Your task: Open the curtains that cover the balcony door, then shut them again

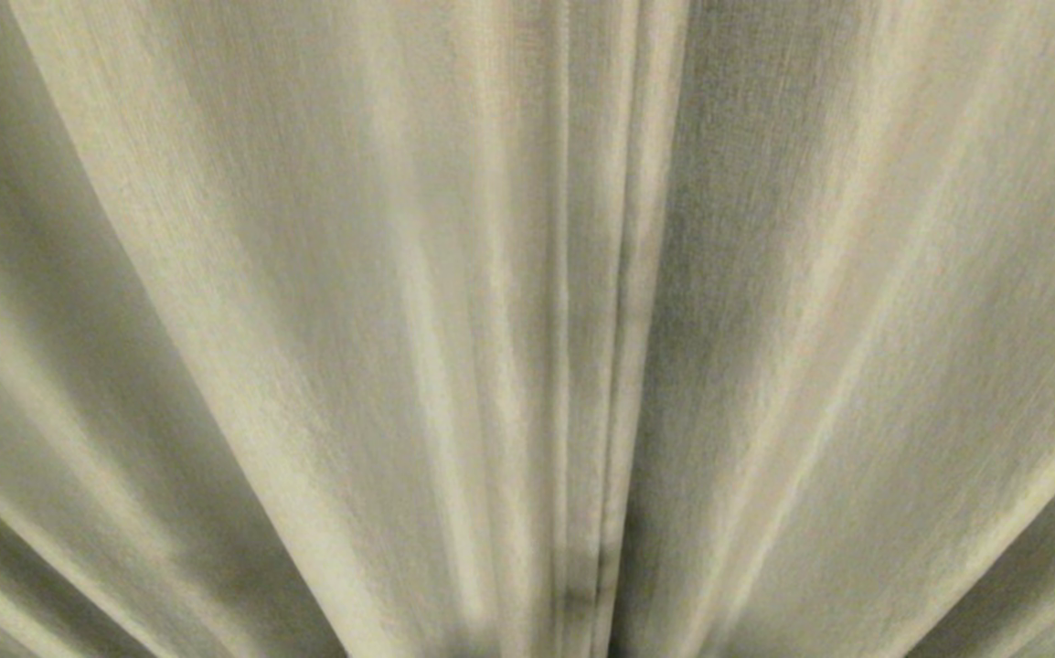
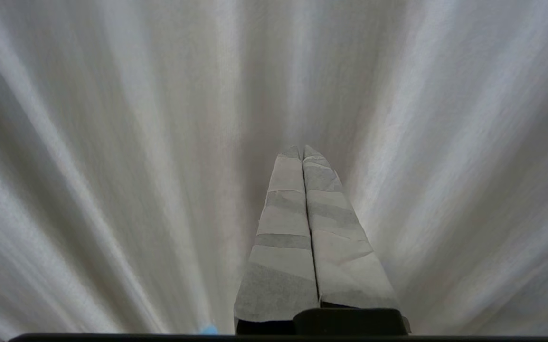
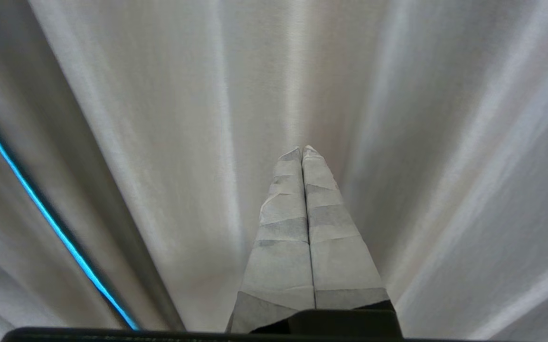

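— Head view first: what filled it?

— Only the curtains (image 1: 308, 302), thick cream-beige cloth drawn shut across everything in front. Their folds ran up and down, long axis vertical, fanning outward toward the top of the view. Two hemmed edges (image 1: 614, 302) met at a dark line just right of centre, where one panel seemed to overlap the other, though the blur made that hard to settle.

— And the arms?

— Neither showed in the head view. From the left wrist camera the left gripper (image 2: 301, 151) pointed straight at the cloth, its two tape-wrapped fingers (image 2: 283, 228) pressed together along their whole length with nothing between them. The tips stood close to the folds; contact I could not judge.

— The right one?

— Same story. The right gripper (image 3: 301, 151) was clenched on nothing, fingers (image 3: 333, 247) flat against each other, aimed at the curtains (image 3: 160, 142). Off to one side a thin bright blue line (image 3: 41, 209) ran slantwise beside a dark fold.

— Any glass showing?

— The cloth covered all of it.
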